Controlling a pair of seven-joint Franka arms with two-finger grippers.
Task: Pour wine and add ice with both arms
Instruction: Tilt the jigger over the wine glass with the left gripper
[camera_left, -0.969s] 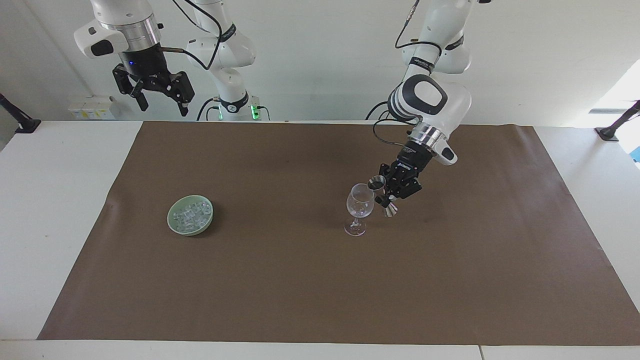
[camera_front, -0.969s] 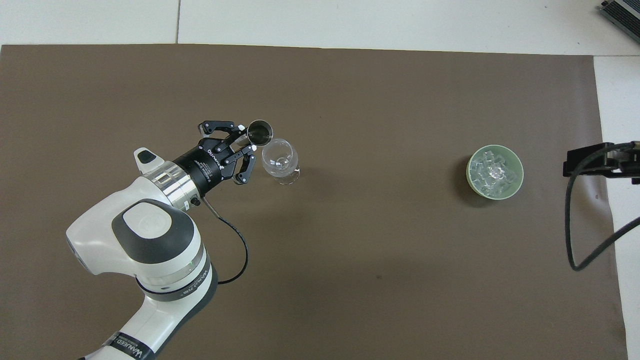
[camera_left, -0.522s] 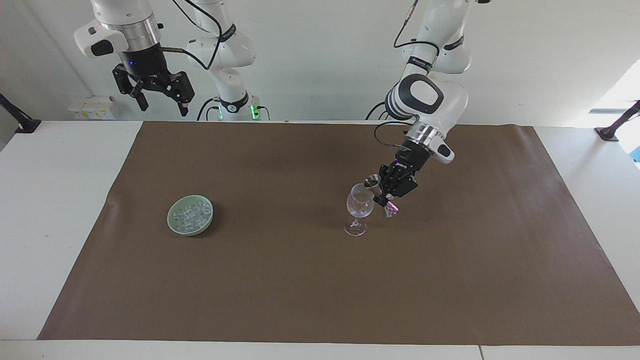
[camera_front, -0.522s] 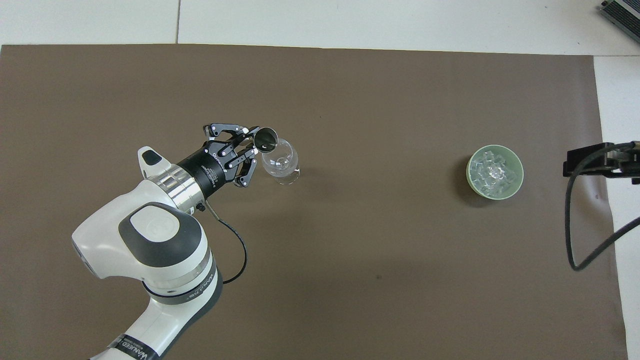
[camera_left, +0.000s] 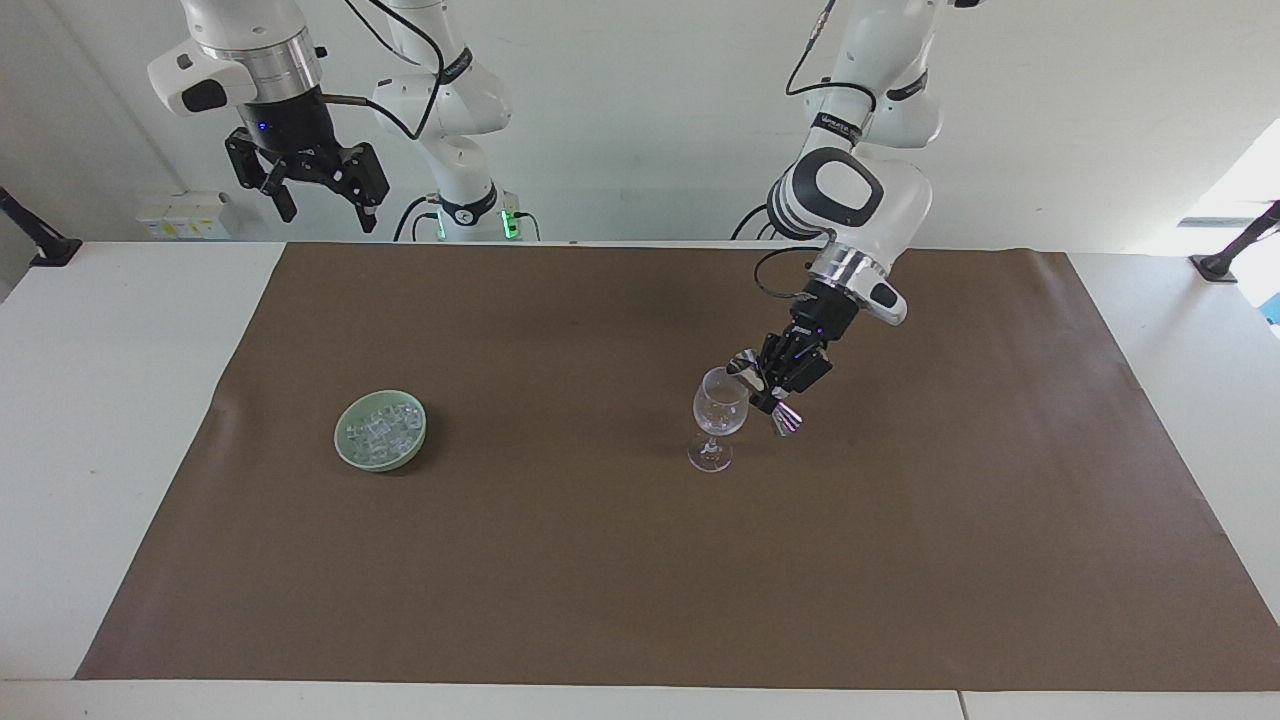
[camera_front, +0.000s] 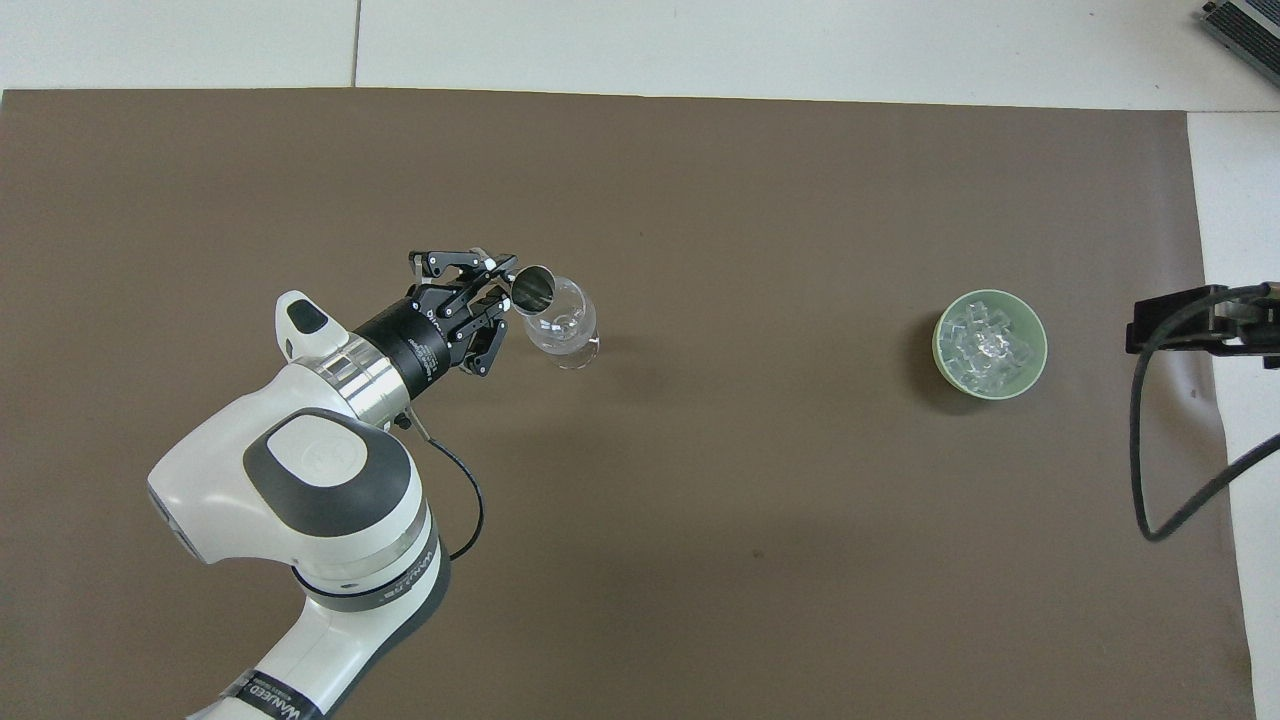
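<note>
Facing view: left gripper (camera_left: 770, 385) is up over the brown mat (camera_left: 640, 560), clamped tight on a small metal jigger (camera_left: 765, 390) at its waist. Jigger is tilted, its upper cup leaning over the rim of the wine glass (camera_left: 718, 415), lower cup sticking out down past the fingers on the side away from the glass. Whether the cup lip touches the glass rim, can't tell. Glass stands upright on the mat, roughly mid-table, toward the left arm's end. Can't make out liquid in it. Green bowl (camera_left: 381, 430) sits on the mat toward the right arm's end, well apart from the glass, with the ice (camera_left: 381, 426) heaped inside it. Right gripper (camera_left: 320, 195) waits high above the mat's side edge at the right arm's end, fingers spread wide, nothing in them. Overhead view: left gripper (camera_front: 497, 292) comes in from the bottom on its white arm (camera_front: 320, 500), pinching the jigger (camera_front: 537, 290), whose open mouth overlaps the glass (camera_front: 563, 325) rim from the left. Bowl (camera_front: 1035, 330) with ice (camera_front: 985, 342) is at the right arm's end of the mat (camera_front: 700, 550), about level with the glass. Of the right arm only a black part and a cable (camera_front: 1150, 440) show at the frame edge; the black part is its gripper, seen from above.
</note>
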